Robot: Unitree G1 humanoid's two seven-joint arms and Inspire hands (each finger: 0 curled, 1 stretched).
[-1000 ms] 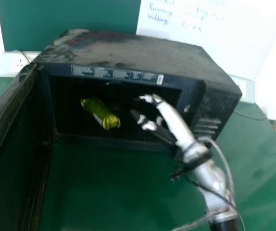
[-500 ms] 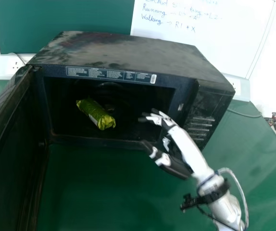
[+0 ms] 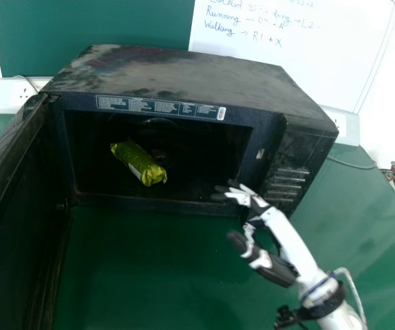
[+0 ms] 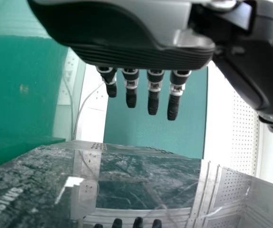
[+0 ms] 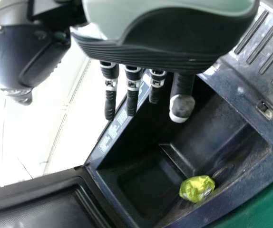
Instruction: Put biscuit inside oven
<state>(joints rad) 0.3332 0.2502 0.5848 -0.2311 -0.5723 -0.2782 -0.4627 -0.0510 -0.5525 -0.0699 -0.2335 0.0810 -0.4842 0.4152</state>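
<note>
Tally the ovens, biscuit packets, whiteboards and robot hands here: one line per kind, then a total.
Oven: 1
Biscuit packet: 1, inside the oven
Whiteboard: 1
Robot hands: 2, the left hand and the right hand
Total: 5

Biscuit [image 3: 139, 163] wrapper was yellow-green, with a pale patch. Oven [image 3: 184, 77] was black, its top mottled grey; label [image 3: 142, 105], white-printed. Table [image 3: 149, 275] was green. Board [image 3: 307, 72] was white, blue-lettered. Right hand [image 3: 274, 269] was black and white.
</note>
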